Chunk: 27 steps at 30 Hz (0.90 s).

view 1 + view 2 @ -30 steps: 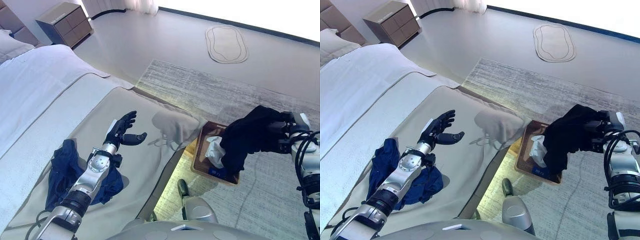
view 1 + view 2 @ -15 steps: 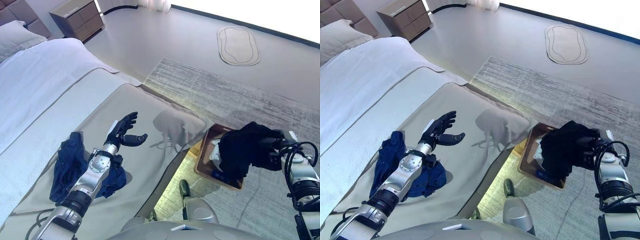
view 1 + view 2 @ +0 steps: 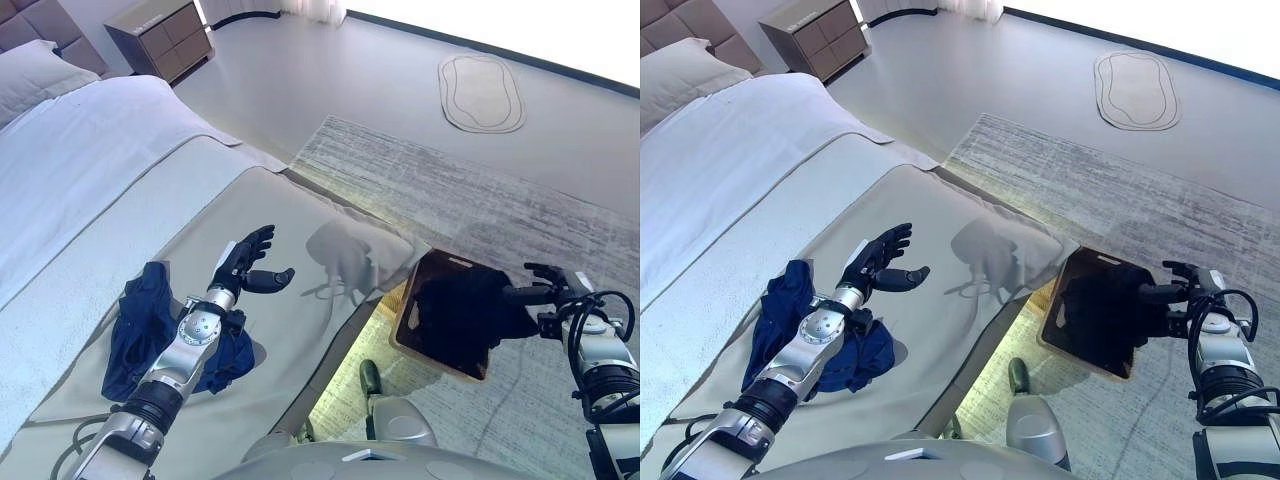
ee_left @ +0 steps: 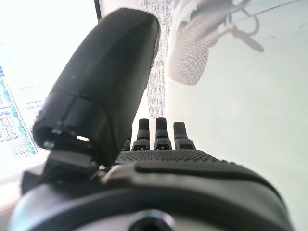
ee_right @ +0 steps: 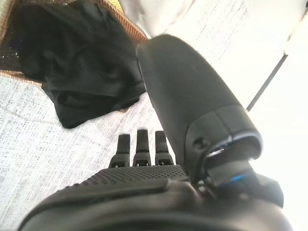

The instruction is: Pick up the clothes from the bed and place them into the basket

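A dark blue garment [image 3: 135,330] lies crumpled on the beige bed cover [image 3: 300,230], under my left forearm. My left hand [image 3: 245,265] hovers open over the cover past the garment, holding nothing; its fingers [image 4: 163,132] point along the bare cover. A brown basket [image 3: 435,362] stands on the floor beside the bed. A black garment [image 3: 455,310] fills it and in the right wrist view the black garment [image 5: 82,72] hangs over the rim onto the rug. My right hand [image 3: 540,292] is open just right of the basket, fingers straight, empty.
A white duvet [image 3: 90,150] and a pillow [image 3: 30,75] cover the bed's far part. A nightstand [image 3: 160,35] stands beyond the bed. A grey rug [image 3: 450,190] lies under the basket, and a small oval mat [image 3: 480,90] farther off.
My right hand has opened and let go of the black garment, which dropped into the basket and now covers the white cloth there. The left arm has stayed still.
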### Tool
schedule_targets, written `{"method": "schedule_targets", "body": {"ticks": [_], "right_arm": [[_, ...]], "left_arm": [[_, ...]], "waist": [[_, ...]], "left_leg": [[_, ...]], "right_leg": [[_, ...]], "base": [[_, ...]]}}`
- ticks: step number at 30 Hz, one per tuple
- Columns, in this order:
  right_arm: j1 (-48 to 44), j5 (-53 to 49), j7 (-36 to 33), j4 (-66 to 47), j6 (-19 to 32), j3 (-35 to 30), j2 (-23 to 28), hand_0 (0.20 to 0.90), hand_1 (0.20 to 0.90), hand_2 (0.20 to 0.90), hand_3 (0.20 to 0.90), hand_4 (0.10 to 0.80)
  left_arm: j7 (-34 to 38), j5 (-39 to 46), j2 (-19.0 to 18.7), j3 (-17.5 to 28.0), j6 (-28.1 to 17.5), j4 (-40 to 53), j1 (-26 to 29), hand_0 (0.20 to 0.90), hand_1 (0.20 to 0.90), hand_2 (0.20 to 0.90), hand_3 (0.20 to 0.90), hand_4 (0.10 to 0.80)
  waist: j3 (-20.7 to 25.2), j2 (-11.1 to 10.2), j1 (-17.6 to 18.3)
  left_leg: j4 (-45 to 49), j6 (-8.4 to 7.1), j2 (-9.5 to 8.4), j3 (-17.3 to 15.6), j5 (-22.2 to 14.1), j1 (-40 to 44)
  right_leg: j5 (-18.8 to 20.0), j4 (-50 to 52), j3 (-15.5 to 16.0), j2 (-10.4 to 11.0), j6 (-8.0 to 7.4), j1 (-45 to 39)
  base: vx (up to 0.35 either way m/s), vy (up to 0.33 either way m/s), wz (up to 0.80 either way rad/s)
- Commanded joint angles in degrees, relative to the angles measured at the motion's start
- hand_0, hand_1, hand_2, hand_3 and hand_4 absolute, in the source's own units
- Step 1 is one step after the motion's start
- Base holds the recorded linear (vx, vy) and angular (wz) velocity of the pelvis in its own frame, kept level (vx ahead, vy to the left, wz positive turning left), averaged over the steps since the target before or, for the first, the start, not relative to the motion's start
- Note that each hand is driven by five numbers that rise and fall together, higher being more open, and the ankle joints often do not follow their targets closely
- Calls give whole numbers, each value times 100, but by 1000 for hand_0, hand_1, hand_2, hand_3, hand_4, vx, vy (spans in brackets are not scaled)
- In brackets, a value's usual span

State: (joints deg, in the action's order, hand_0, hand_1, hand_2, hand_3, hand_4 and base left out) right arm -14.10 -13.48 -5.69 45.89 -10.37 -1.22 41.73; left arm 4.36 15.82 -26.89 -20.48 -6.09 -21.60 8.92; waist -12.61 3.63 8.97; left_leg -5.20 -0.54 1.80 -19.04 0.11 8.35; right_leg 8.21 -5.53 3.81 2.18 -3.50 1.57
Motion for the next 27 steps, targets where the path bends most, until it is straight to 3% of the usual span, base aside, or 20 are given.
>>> {"method": "schedule_targets", "body": {"ticks": [1,18,27], "right_arm": [[-449,22,-84,126,540,39,210,900,900,900,900,800],[-431,10,-276,-342,618,-5,268,900,900,900,900,800],[-1372,352,-805,-1150,758,497,309,900,900,900,900,800]], "left_arm": [[99,-18,-124,-85,-363,508,369,900,900,900,900,800],[236,-45,-73,-18,-449,493,214,900,900,900,900,800],[525,-126,30,-11,-360,467,339,900,900,900,900,800]], "waist": [[362,-159,-66],[327,-190,-177],[199,-220,-615]], "left_leg": [[550,16,41,-49,-532,-170],[522,9,1,80,-501,-138],[386,-46,-107,541,-329,-359]], "right_leg": [[-472,215,113,-20,-67,-223],[-511,234,211,0,-43,-328],[-669,313,605,39,21,-340]], "base": [[0,0,0],[4,2,0],[-59,-1,22]]}}
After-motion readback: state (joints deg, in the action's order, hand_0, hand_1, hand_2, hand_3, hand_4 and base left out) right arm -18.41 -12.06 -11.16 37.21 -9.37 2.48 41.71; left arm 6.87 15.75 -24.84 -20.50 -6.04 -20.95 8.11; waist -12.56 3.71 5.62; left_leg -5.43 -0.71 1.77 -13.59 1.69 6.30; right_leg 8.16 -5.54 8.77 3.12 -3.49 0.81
